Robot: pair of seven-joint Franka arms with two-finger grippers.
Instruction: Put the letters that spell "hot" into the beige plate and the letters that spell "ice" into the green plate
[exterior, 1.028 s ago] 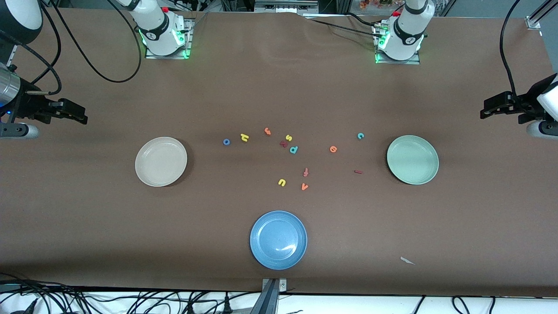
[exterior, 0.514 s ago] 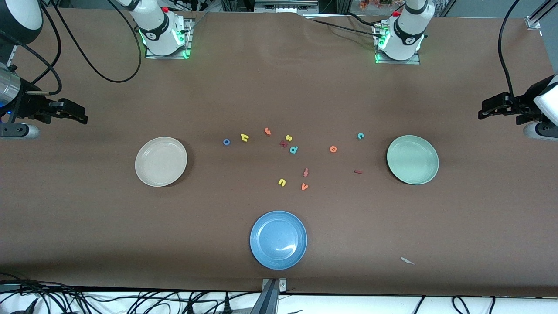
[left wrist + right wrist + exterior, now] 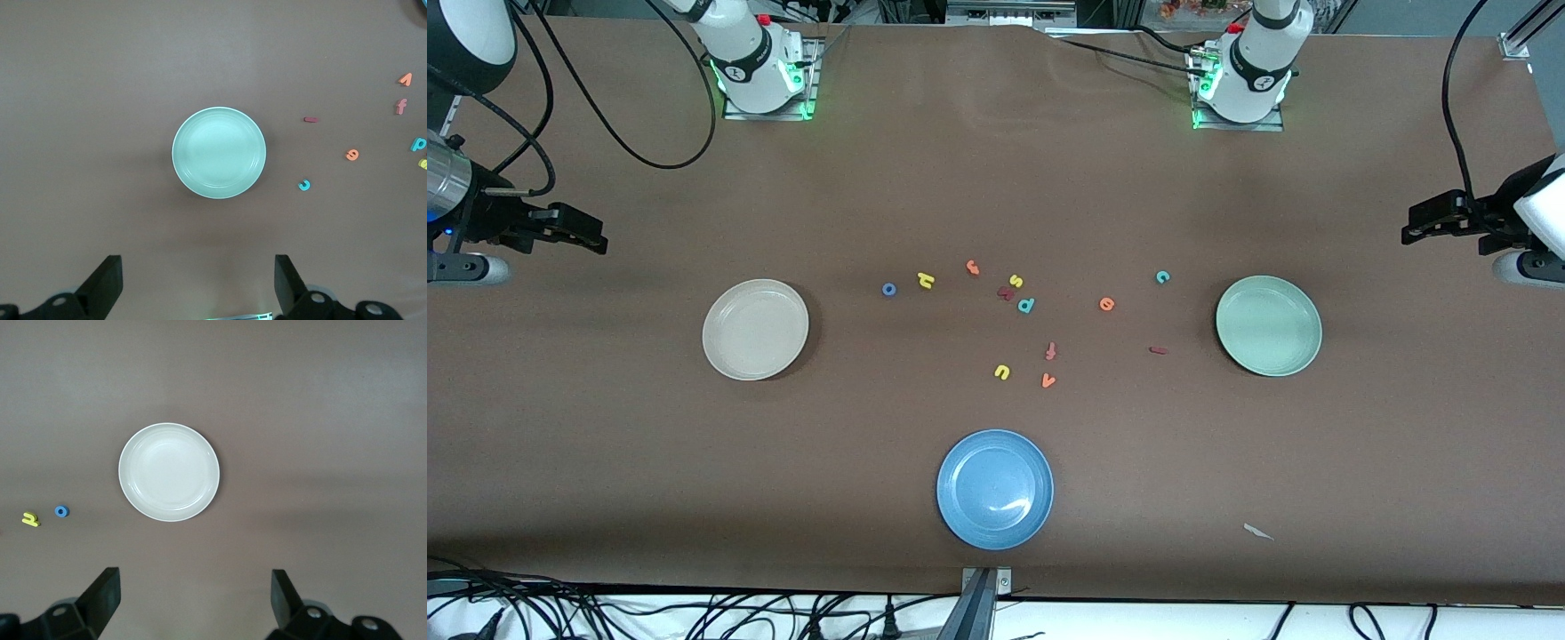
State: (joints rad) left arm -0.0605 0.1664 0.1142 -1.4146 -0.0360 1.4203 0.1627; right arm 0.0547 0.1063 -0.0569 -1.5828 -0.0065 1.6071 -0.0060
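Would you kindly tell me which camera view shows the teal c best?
The left wrist view: the teal c appears largest, beside the green plate. The front view shows it much smaller; the right wrist view misses it.

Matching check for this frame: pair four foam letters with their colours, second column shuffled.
Things:
1. o
2. h
3. c
4. i

Colours:
A. dark red
B. blue
C. teal
D. yellow

Pairs: 1-B, 2-D, 3-C, 4-A
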